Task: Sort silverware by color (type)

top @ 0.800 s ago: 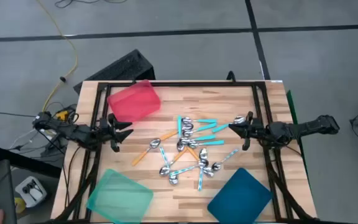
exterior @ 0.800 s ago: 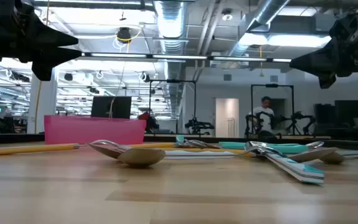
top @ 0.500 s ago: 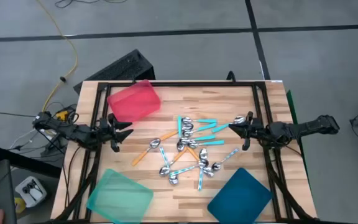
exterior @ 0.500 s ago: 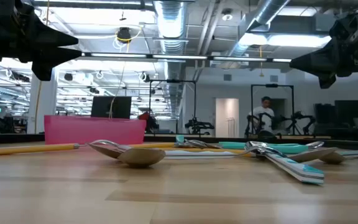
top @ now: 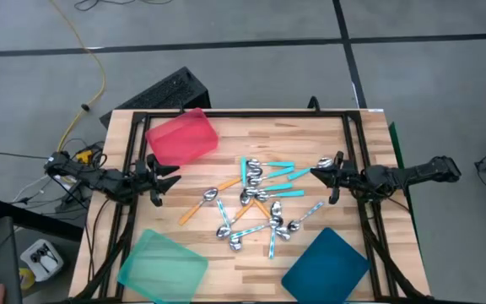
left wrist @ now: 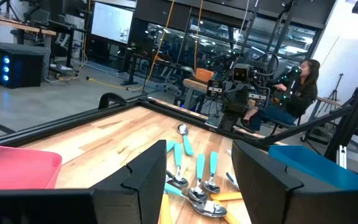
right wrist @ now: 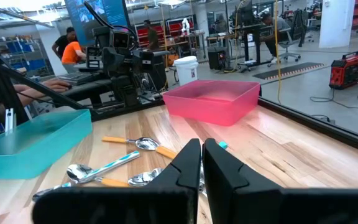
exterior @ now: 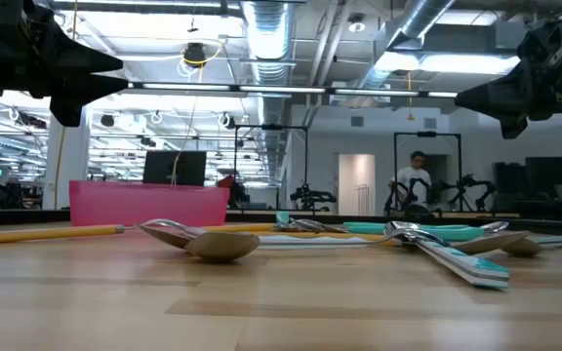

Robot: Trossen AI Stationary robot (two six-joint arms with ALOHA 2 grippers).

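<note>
The silverware [top: 256, 198] lies in a loose pile at the table's middle: small spoons with metal bowls and orange, turquoise or pale patterned handles, some crossing each other. My left gripper [top: 169, 176] hovers open at the table's left side, level, pointing at the pile; its fingers [left wrist: 197, 180] stand partly apart. My right gripper [top: 317, 173] hovers shut at the right of the pile, its fingertips [right wrist: 202, 163] almost together. Neither touches a spoon.
A red tray [top: 182, 137] sits at the far left, a mint-green tray [top: 163, 264] at the near left, a dark-blue tray [top: 326, 263] at the near right. A black frame [top: 243, 116] borders the table. A person [left wrist: 294, 93] sits beyond the table.
</note>
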